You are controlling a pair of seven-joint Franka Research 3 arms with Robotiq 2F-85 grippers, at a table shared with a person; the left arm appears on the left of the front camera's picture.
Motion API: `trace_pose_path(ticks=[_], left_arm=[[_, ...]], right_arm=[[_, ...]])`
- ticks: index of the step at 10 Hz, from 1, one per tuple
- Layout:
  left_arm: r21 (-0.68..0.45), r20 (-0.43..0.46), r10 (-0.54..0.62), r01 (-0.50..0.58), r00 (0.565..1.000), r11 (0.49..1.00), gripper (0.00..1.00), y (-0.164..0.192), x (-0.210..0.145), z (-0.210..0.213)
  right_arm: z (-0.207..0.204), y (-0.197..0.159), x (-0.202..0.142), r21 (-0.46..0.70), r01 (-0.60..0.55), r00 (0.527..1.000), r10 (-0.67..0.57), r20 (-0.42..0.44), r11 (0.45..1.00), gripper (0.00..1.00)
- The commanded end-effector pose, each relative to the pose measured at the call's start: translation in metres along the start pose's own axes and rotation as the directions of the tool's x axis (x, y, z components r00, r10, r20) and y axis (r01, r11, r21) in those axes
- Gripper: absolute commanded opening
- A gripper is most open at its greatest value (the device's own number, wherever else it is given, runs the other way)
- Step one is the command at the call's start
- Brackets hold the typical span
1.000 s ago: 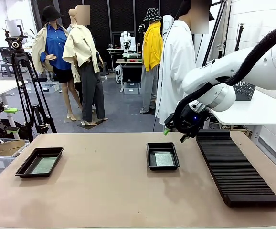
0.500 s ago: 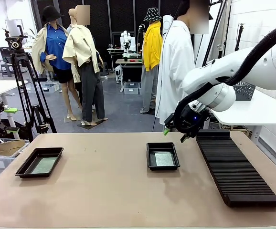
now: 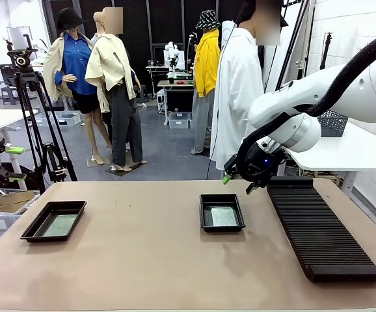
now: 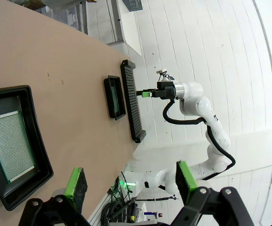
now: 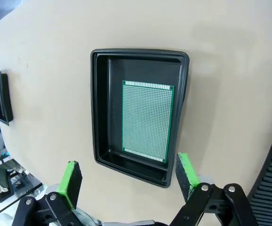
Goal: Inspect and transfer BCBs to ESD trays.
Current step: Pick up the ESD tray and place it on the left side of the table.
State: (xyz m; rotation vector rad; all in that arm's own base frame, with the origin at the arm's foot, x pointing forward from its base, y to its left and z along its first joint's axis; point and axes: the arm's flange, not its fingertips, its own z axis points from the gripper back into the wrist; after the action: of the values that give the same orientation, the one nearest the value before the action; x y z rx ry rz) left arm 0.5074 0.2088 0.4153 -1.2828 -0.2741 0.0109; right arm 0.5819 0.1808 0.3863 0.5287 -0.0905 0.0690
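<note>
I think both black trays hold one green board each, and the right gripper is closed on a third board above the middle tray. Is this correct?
Not quite. The right gripper is open and holds nothing; the right wrist view shows its green pads apart above the middle tray. The rest stands: that tray holds one green board, and the left tray holds one board too.

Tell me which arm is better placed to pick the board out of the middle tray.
Right. The right gripper hovers open just behind the middle tray, and its wrist view looks straight down at the green board inside. The left gripper, also open, is off to the left of the left tray.
</note>
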Motion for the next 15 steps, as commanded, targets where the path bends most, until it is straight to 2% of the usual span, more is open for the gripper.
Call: trace_pose_path(ticks=[1,3,4,6,7,8,11,14,15], left_arm=[[0.009,0.005,0.012,-0.012,1.0,1.0,1.0,-0.003,0.002,0.0],[0.009,0.005,0.012,-0.012,1.0,1.0,1.0,-0.003,0.002,0.0],[0.009,0.005,0.012,-0.012,1.0,1.0,1.0,-0.003,0.002,0.0],[0.009,0.005,0.012,-0.012,1.0,1.0,1.0,-0.003,0.002,0.0],[0.009,0.005,0.012,-0.012,1.0,1.0,1.0,-0.003,0.002,0.0],[0.009,0.005,0.012,-0.012,1.0,1.0,1.0,-0.003,0.002,0.0],[0.009,0.005,0.012,-0.012,1.0,1.0,1.0,-0.003,0.002,0.0],[0.0,0.001,0.0,0.0,1.0,1.0,1.0,0.0,0.0,0.0],[0.029,-0.015,0.002,-0.001,1.0,1.0,1.0,-0.008,0.006,-0.013]], right_arm=[[0.0,0.0,0.0,0.0,0.0,1.0,0.0,0.0,1.0,1.0],[0.042,-0.015,0.022,0.011,0.055,0.996,-0.056,0.07,0.998,1.0],[0.067,-0.023,0.03,0.043,0.057,0.996,-0.06,0.067,0.997,1.0],[0.111,-0.05,0.048,0.108,0.131,0.987,-0.14,0.08,0.985,1.0],[0.123,-0.071,0.059,0.113,0.186,0.976,-0.197,0.097,0.976,1.0],[0.131,-0.091,0.063,0.161,0.24,0.964,-0.255,0.077,0.957,1.0],[0.159,-0.143,0.047,0.328,0.348,0.923,-0.383,0.048,0.878,1.0],[0.166,-0.17,0.02,0.437,0.407,0.893,-0.451,-0.005,0.802,1.0],[0.171,-0.176,0.01,0.459,0.414,0.886,-0.464,-0.005,0.786,1.0]])
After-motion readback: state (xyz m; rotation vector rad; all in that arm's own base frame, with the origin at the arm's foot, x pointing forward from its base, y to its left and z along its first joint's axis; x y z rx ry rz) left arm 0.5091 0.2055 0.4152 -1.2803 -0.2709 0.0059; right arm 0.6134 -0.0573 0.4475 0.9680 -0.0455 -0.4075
